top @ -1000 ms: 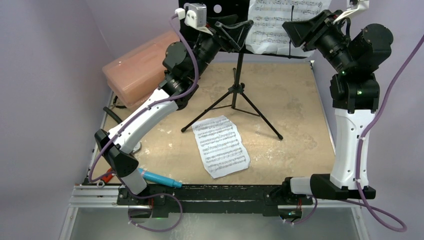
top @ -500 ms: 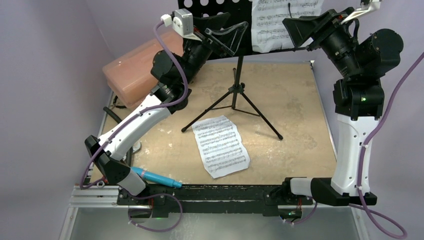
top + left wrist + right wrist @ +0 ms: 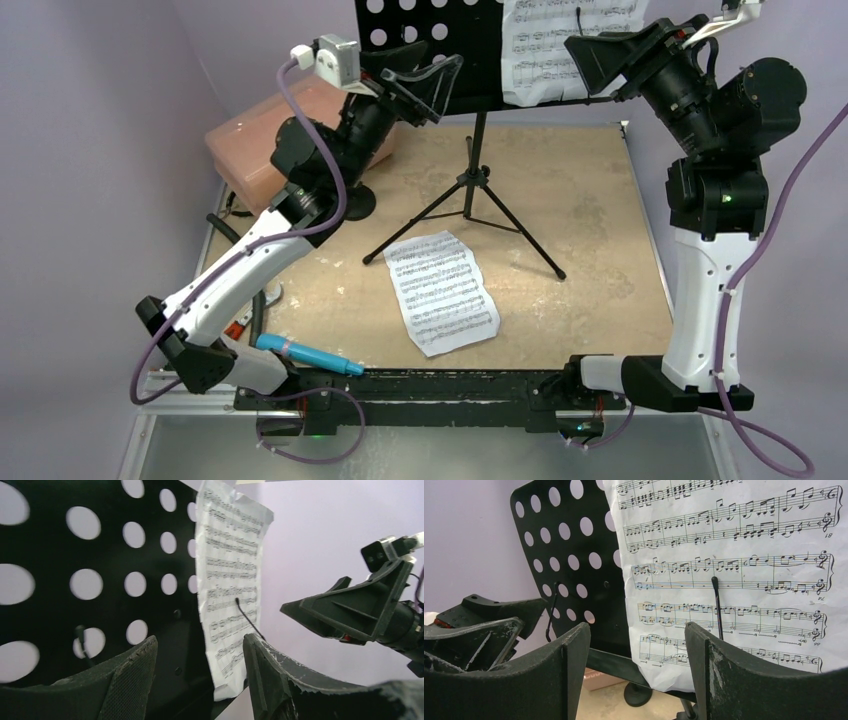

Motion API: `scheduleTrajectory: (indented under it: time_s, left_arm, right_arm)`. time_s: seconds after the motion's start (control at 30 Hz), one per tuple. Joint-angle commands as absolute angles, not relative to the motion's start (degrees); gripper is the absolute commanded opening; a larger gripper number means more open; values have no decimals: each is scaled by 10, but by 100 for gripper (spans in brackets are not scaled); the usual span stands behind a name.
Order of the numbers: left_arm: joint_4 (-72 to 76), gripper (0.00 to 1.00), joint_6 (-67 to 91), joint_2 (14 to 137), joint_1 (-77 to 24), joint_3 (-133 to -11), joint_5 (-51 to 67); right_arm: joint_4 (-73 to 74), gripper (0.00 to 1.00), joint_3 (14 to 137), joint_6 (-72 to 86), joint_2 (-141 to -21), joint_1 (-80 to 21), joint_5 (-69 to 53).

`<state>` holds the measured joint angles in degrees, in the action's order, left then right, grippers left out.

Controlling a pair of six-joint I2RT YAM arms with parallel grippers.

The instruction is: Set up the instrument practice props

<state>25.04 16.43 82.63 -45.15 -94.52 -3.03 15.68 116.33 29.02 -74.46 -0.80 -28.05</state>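
The black tripod music stand [image 3: 477, 180] stands mid-table, its perforated desk [image 3: 430, 45] upright at the back. One sheet-music page [image 3: 545, 45] rests on the desk's right half, under a wire clip. The other page [image 3: 442, 292] lies flat on the table. My left gripper [image 3: 425, 75] is open just in front of the desk's left part, touching nothing. My right gripper [image 3: 598, 58] is open in front of the page. The left wrist view shows the desk [image 3: 100, 580] and page [image 3: 230, 580] beyond empty jaws. The cyan microphone [image 3: 305, 355] lies near the front left. The mic stand base [image 3: 357, 203] peeks from behind my left arm.
A pink translucent box [image 3: 265, 130] sits at the back left. A small red-handled tool [image 3: 237, 328] lies by the left arm's base. The tripod legs [image 3: 520, 235] spread across the middle of the table. In the right wrist view the mic stand base [image 3: 639, 692] shows under the desk.
The desk has turned slightly. My left gripper has drawn back to the left, off the desk. My right gripper rose slightly, opened wider, then stayed still.
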Motion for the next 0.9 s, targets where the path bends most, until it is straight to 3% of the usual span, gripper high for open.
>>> scheduleTrajectory:
  time_s: [0.0, 0.23, 0.47, 0.7, 0.87]
  left_arm:
    - [200, 62, 131, 763, -454, -918, -115]
    - [121, 68, 107, 700, -453, -870, -263]
    - [85, 70, 99, 708, -452, -867, -327]
    - [51, 52, 135, 729, -428, -876, -375]
    - [13, 48, 161, 753, -394, -900, -362]
  right_arm:
    - [121, 72, 1160, 302, -733, -10, -291]
    - [117, 72, 1155, 307, -734, -10, -296]
    - [112, 73, 1154, 315, -738, -10, -300]
    - [114, 73, 1155, 315, -737, -10, -299]
    - [111, 73, 1160, 319, -740, -10, -301]
